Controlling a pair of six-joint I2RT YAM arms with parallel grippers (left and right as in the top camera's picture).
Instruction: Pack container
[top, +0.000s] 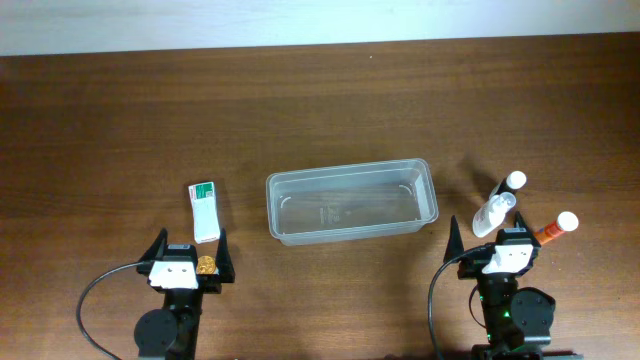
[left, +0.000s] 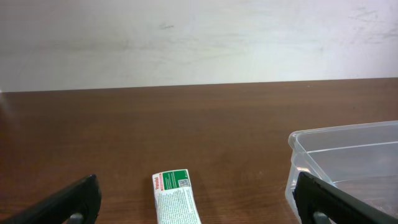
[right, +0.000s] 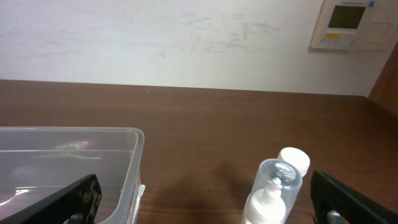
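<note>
The clear plastic container (top: 350, 203) sits empty at the table's middle; it also shows in the left wrist view (left: 348, 165) and the right wrist view (right: 68, 165). A white and green tube (top: 205, 210) lies left of it, in front of my open left gripper (top: 190, 255), and shows in the left wrist view (left: 176, 198). A clear-capped spray bottle (top: 494, 214), a white-capped bottle (top: 510, 184) and an orange bottle with a white cap (top: 555, 228) stand right of the container, by my open right gripper (top: 500, 240). The spray bottle (right: 270, 196) stands just ahead of the right fingers.
A small gold round object (top: 205, 265) lies at the left gripper's base. A wall thermostat (right: 348, 23) hangs at the far right. The white wall runs along the table's far edge (top: 320, 50).
</note>
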